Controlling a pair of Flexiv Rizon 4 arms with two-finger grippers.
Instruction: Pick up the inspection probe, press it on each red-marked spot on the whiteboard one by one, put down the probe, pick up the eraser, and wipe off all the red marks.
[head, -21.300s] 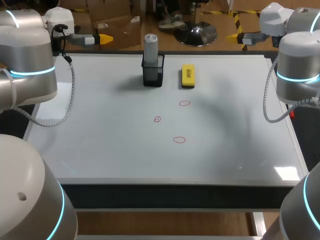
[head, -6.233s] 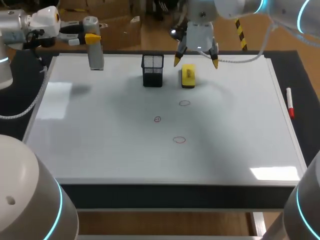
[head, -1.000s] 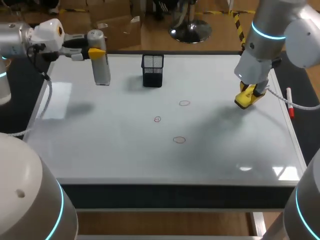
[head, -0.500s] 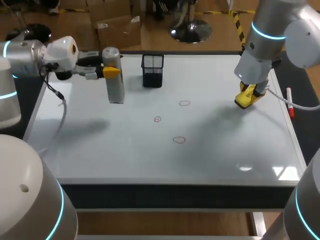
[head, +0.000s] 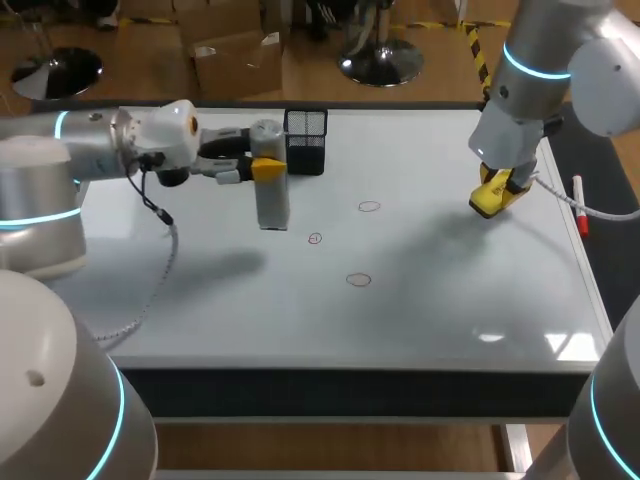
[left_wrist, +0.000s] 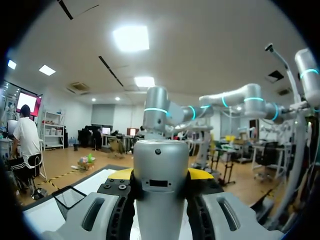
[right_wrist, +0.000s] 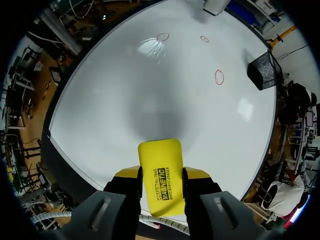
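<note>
Inspection probe (head: 271, 192) hangs upright, long axis vertical, lower end pointing down at the whiteboard (head: 200, 300). The left gripper (left_wrist: 160, 175) clamps its upper part between narrowly spread fingers. The right gripper (right_wrist: 160, 177) pinches the yellow eraser (right_wrist: 159, 157), which juts ahead of its fingers.

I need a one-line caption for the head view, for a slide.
Left gripper holds the grey probe upright near three red marks on the whiteboard; right gripper holds the yellow eraser.

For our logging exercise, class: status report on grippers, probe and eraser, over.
Left gripper shut on probe, upright, left of nearest red mark. Right gripper shut on eraser over whiteboard's right side. Marks unwiped; nothing between probe and mark.
</note>
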